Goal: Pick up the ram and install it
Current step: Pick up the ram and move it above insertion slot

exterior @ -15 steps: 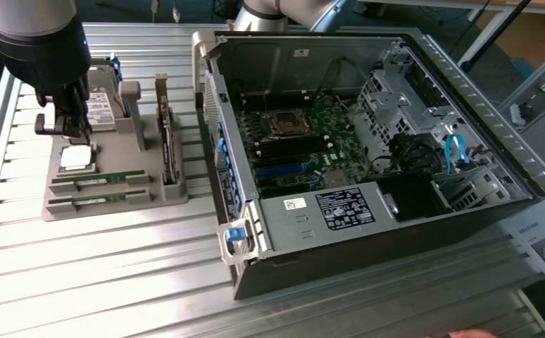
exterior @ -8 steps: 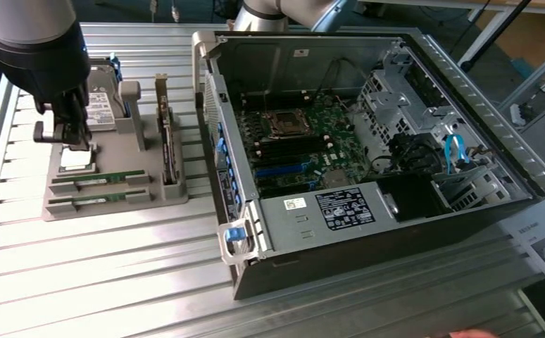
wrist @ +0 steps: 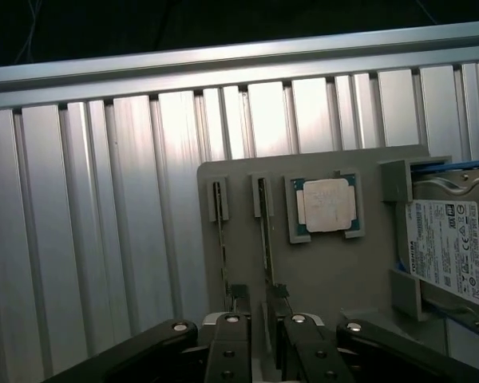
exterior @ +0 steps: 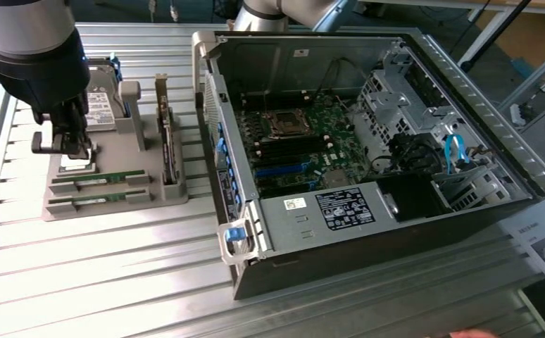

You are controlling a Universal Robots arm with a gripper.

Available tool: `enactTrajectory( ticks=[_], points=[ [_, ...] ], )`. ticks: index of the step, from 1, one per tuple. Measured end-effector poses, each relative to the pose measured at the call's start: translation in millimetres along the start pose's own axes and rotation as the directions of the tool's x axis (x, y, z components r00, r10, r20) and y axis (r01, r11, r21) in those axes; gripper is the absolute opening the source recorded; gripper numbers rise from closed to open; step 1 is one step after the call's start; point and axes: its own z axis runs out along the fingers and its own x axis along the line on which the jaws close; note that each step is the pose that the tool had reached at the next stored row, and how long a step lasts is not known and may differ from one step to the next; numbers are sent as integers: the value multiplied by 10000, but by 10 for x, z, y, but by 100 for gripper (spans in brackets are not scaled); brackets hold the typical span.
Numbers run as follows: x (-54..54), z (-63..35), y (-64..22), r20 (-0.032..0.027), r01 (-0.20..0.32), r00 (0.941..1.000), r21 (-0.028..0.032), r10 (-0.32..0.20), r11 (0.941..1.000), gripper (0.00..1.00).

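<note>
Jaws gape near the ram (exterior: 98, 179), on edge, long axis level.

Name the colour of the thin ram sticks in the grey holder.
Green ram sticks, clearest in the exterior view.

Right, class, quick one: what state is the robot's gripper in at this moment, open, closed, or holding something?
Gripper: open, holding nothing, poised close above a ram standing on edge in the grey tray.
</note>
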Motion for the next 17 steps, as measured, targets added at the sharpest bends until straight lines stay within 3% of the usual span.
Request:
enactTrajectory(
  ticks=[12,17],
  points=[
    [68,0,-7,1,0,10000,0,0,10000,24],
    [73,96,-12,1,1,10000,0,-1,10000,24]
  ],
)
